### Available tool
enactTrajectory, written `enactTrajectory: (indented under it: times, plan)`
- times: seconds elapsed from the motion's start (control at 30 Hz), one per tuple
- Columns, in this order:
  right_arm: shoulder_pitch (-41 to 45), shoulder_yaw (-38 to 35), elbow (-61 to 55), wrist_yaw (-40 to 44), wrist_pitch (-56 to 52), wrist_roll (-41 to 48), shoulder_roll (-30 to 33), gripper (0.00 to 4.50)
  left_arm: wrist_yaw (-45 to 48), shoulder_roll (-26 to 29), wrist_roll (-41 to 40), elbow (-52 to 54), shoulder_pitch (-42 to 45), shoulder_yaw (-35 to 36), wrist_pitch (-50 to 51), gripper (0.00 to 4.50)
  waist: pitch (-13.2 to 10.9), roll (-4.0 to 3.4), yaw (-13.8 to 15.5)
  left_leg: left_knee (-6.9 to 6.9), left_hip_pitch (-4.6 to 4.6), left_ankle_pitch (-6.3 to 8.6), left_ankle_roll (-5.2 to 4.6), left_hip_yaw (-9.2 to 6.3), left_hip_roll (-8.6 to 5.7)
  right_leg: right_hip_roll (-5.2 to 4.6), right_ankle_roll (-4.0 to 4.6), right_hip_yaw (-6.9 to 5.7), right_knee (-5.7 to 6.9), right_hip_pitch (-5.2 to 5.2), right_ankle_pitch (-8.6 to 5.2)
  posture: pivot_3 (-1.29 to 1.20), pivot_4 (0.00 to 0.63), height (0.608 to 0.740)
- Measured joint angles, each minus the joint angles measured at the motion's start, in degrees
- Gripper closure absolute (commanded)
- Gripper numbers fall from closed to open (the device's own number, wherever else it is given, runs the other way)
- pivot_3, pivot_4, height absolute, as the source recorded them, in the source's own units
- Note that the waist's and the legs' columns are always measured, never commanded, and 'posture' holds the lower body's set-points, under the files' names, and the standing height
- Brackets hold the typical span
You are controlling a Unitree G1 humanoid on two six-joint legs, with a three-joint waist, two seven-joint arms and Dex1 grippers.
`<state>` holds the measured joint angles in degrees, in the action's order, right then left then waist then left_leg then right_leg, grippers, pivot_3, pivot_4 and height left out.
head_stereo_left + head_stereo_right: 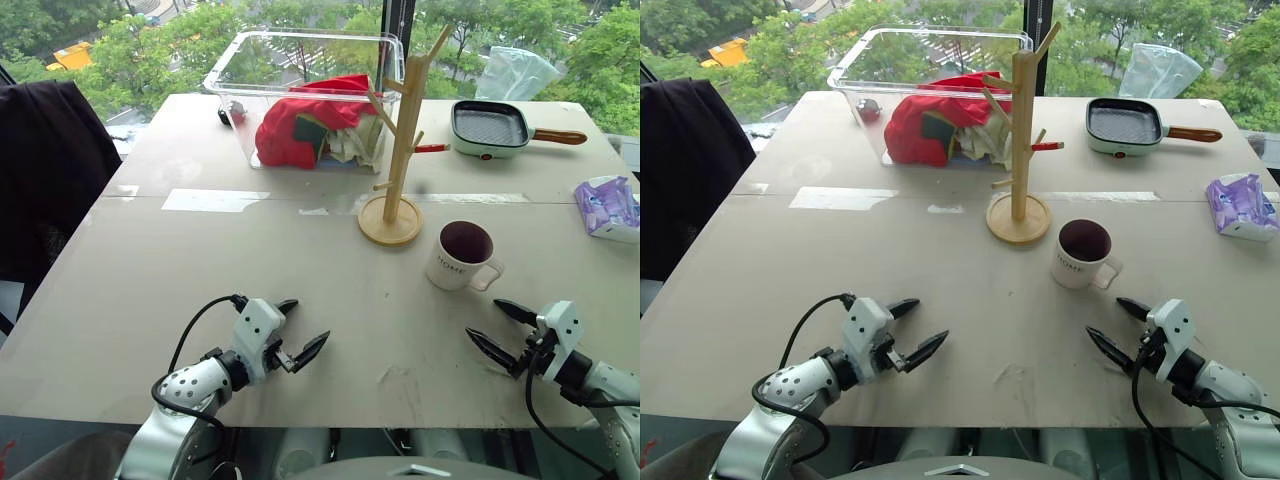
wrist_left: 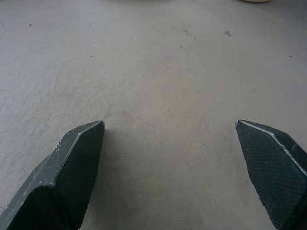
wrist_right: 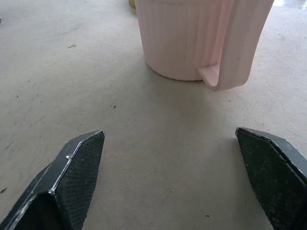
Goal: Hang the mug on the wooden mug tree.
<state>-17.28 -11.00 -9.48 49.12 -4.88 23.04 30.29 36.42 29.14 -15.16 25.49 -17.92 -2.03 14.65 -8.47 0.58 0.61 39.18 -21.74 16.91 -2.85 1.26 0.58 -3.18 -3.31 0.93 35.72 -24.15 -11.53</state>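
The white mug [image 1: 463, 256] with a dark maroon inside stands upright on the table, its loop handle turned toward the front right. Just behind it to the left rises the wooden mug tree [image 1: 398, 150] on its round base. My right gripper [image 1: 492, 328] hovers low near the table's front edge, a short way in front of the mug, jaws open and empty; the mug [image 3: 192, 40] and its handle face it in the right wrist view. My left gripper [image 1: 305, 328] is open and empty at the front left, over bare table [image 2: 158, 72].
A clear plastic bin [image 1: 300, 95] with red cloth stands behind the mug tree. A small green grill pan [image 1: 492, 128] lies at the back right, a purple tissue pack [image 1: 607, 206] at the right edge. A dark chair [image 1: 45, 180] stands off the left side.
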Motion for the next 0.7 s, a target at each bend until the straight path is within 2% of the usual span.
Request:
enactTrajectory:
  times: [0.3,0.7]
  plan:
    - [-2.44,-0.62,-0.92,-0.12,0.26,0.04,0.53,0.07,2.33,0.0,-0.84,-1.96,0.57,0.0,-1.95,0.0,-0.01,0.01,0.19,-0.02,-0.04,0.0,0.01,-0.02,0.0,-0.05,0.01,-0.04,-0.02,-0.03,-0.01,0.0,0.15,0.74]
    - [-0.92,-0.68,-0.44,-1.02,0.21,-0.13,0.08,0.07,3.17,-0.1,-0.74,-3.64,2.04,-0.27,-3.49,0.0,-0.02,0.03,0.22,-0.02,-0.03,0.0,0.01,-0.02,0.0,-0.05,0.01,-0.04,-0.05,-0.03,0.0,0.0,0.15,0.74]
